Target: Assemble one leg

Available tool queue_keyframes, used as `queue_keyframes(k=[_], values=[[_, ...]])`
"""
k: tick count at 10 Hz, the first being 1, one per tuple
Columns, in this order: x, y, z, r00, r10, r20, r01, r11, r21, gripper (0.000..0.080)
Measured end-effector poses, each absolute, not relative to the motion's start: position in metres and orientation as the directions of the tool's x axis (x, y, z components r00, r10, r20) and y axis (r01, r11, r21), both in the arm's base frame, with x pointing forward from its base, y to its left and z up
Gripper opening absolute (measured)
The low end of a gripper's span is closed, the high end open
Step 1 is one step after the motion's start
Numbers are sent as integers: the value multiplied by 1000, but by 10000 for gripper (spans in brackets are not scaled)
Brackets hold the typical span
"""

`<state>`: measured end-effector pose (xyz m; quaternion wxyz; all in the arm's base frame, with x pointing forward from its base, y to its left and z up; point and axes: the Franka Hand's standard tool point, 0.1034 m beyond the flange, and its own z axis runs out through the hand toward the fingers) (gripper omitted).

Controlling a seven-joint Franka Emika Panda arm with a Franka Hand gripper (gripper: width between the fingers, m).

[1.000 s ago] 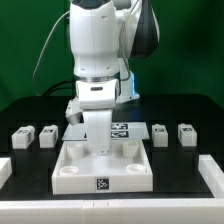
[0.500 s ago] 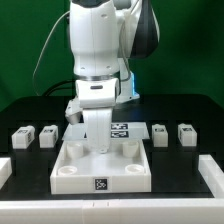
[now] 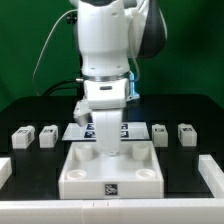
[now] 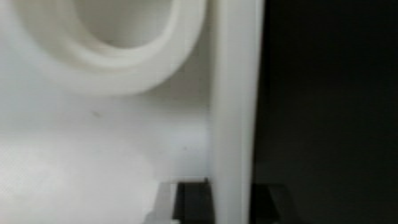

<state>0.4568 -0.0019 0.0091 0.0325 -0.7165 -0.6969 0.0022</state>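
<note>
Four legs, small white blocks with marker tags, lie on the black table. Two are at the exterior view's left (image 3: 22, 137) (image 3: 47, 134) and two at its right (image 3: 159, 133) (image 3: 186, 132). None is held. The large white square tray (image 3: 88, 183) with round corner recesses lies in front. My gripper (image 3: 108, 141) points down at the tray's back wall. In the wrist view my gripper (image 4: 226, 202) has its dark fingers (image 4: 192, 203) on either side of the tray's thin white wall (image 4: 231, 100), shut on it. A round recess (image 4: 107, 40) shows beside the wall.
The marker board (image 3: 127, 128) lies flat behind the tray, partly hidden by the arm. White border pieces lie at the exterior view's left edge (image 3: 4, 168) and right edge (image 3: 213, 176). A green wall stands behind the table.
The arm and the tray in its grip have shifted toward the exterior view's right. The four legs have not moved.
</note>
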Motion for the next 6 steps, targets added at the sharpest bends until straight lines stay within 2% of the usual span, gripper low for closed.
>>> queue_keyframes(k=[3,6], values=[[490,45,14,39,997,74,999,-38,-16,57],[502,64,4,38,995,96,999,-37,-10,57]])
